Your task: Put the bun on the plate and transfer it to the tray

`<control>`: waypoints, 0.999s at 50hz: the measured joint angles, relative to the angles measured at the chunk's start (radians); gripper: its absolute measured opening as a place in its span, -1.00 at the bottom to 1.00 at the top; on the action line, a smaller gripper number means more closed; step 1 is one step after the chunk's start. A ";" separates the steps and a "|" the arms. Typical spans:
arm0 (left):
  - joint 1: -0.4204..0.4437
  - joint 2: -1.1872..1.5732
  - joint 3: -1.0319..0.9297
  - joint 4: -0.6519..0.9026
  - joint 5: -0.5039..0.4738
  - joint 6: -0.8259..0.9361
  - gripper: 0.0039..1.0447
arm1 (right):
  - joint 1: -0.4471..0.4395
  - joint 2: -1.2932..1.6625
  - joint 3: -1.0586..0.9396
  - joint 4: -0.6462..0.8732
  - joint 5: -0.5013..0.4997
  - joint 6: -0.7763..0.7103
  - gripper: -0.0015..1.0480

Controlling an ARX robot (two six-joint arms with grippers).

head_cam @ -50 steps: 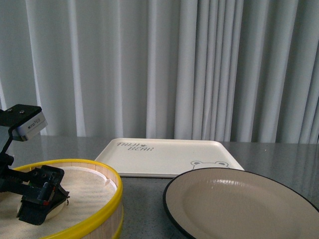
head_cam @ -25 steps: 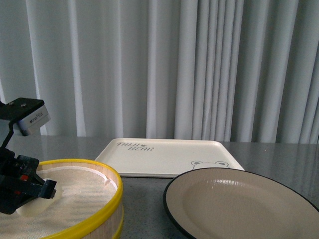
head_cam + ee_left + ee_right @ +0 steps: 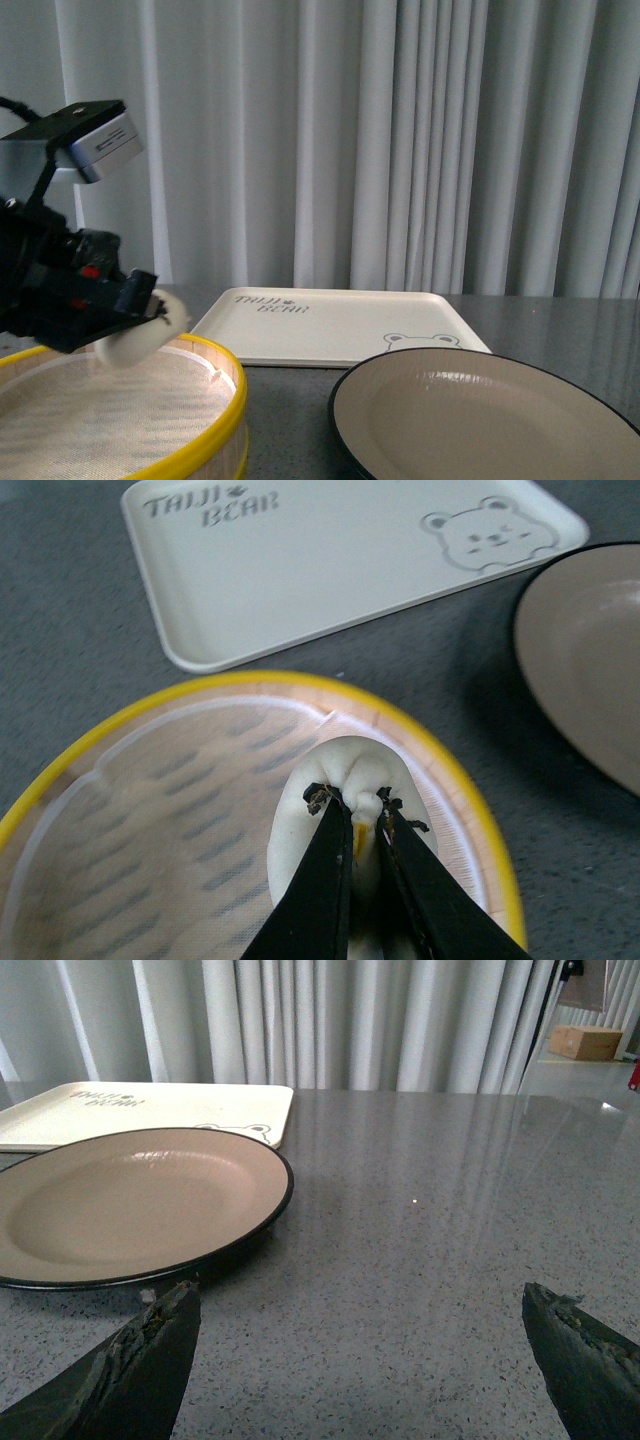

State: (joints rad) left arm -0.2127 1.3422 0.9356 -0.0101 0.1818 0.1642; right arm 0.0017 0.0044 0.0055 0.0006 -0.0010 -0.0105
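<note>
My left gripper (image 3: 150, 312) is shut on the twisted top of the cream-white bun (image 3: 135, 338), which hangs just above the bamboo steamer. In the left wrist view the black fingers (image 3: 325, 880) pinch the pleated knot of the bun (image 3: 350, 770). The beige plate (image 3: 480, 420) with its black rim sits at the front right, apart from the bun. Behind it lies the cream tray (image 3: 330, 320) with lettering and a bear face. My right gripper (image 3: 360, 1345) stands open low over the grey table, beside the plate (image 3: 120, 1200), nothing between its fingers.
A yellow-rimmed bamboo steamer (image 3: 225, 385) with a cloth liner fills the front left, under the bun. White curtains hang close behind the table. The right wrist view shows bare grey tabletop (image 3: 450, 1180) to the right of the plate, and a cardboard box (image 3: 588, 1042) far off.
My left gripper has risen out of the steamer with the bun in it, from the liner to above the yellow rim, shifting a little right.
</note>
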 joint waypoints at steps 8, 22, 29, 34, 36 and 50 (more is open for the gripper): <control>-0.080 0.034 0.043 0.059 0.071 -0.013 -0.92 | 0.000 0.000 0.000 0.000 0.000 0.000 0.83; -0.240 0.225 0.145 0.171 0.176 -0.007 -0.92 | 0.000 0.000 0.000 0.000 0.000 0.000 0.83; -0.269 0.275 0.168 0.154 0.215 0.032 -0.92 | 0.000 0.000 0.000 0.000 0.000 0.000 0.83; -0.295 0.307 0.175 0.140 0.224 0.061 -0.92 | 0.000 0.000 0.000 0.000 0.000 0.000 0.83; -0.302 0.319 0.182 0.137 0.219 0.067 -0.92 | 0.000 0.000 0.000 0.000 0.000 0.000 0.83; -0.333 0.431 0.286 0.119 0.177 0.077 -0.92 | 0.000 0.000 0.000 0.000 0.000 0.000 0.83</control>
State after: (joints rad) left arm -0.5457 1.7733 1.2217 0.1093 0.3588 0.2417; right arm 0.0017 0.0044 0.0055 0.0006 -0.0010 -0.0105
